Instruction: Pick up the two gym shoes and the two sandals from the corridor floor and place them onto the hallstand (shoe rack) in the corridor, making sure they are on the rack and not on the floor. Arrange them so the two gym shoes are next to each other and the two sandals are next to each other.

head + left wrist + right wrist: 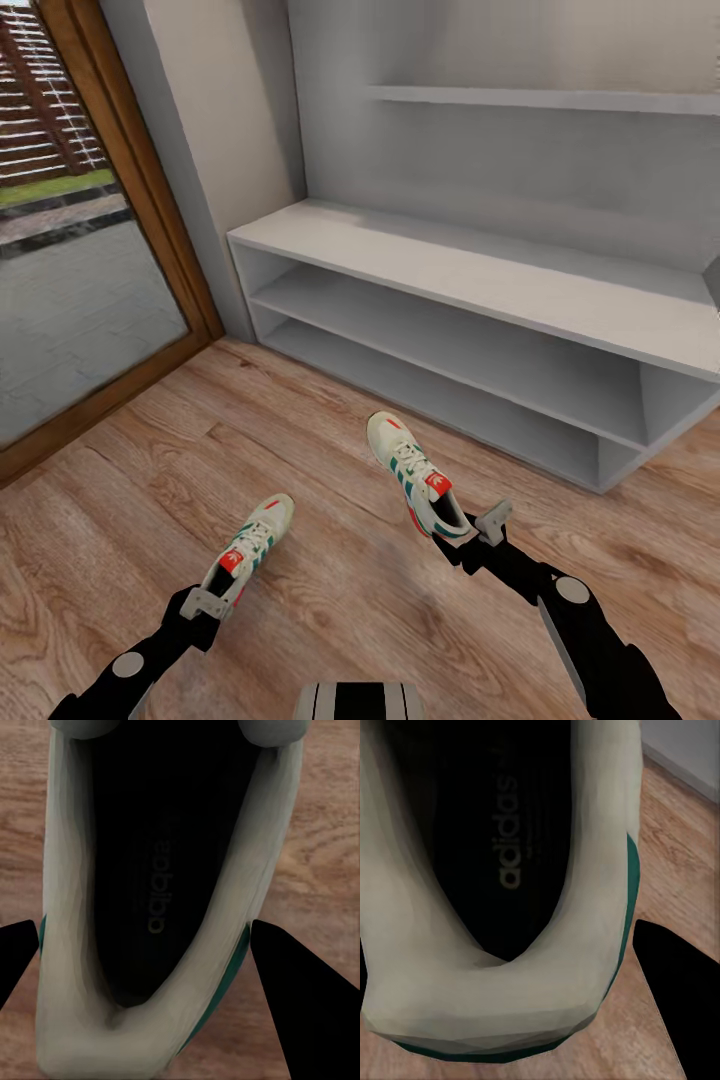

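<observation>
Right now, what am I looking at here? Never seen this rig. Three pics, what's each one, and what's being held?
It is a simulated two-armed robot, driven by a person. The big picture comes from a camera on its head, looking down over both black arms. The other two come from cameras near each arm's fingers.

In the head view, the left gripper holds one white sneaker by the heel, and the right gripper holds the other sneaker the same way. Each wrist camera looks straight into its shoe's dark inside: left shoe, right shoe.

Ahead stands a long white shoe rack on the wood floor, with a glass door to the left.
</observation>
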